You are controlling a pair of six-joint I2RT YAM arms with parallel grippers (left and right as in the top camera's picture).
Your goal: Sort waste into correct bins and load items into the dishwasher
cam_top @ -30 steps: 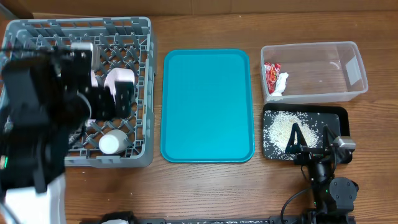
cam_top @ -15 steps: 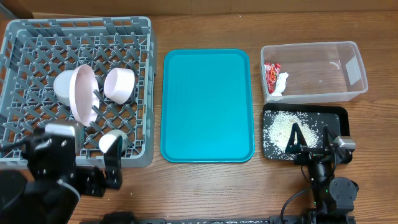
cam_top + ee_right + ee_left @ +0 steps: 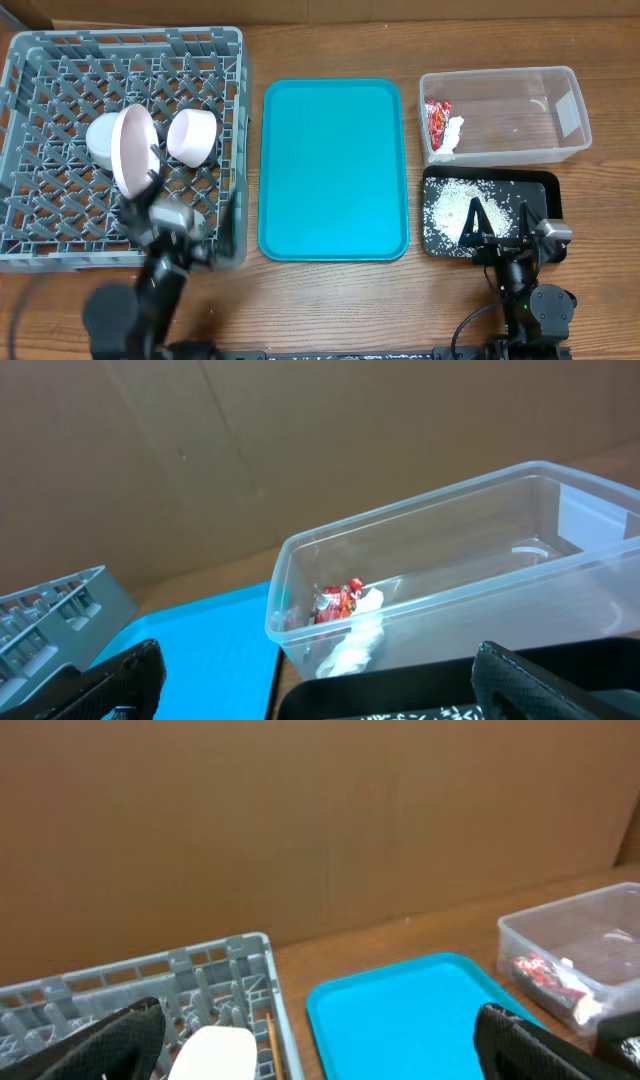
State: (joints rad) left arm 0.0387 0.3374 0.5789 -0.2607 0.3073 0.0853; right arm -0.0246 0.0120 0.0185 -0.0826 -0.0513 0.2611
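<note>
Rack L, big tray ctr, tub behind flat tray R.

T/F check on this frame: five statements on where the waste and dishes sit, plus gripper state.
1. The snack wrapper lies in the clear tub. True.
2. The rice grains are in the dish rack. False: they are spread on the black tray.
3. The plate stands tilted on edge in the dish rack. True.
4. Both grippers are shut. False: the left gripper and the right gripper are both open and hold nothing.
5. The white bowl sits in the clear tub. False: it is in the dish rack, next to the plate.
</note>
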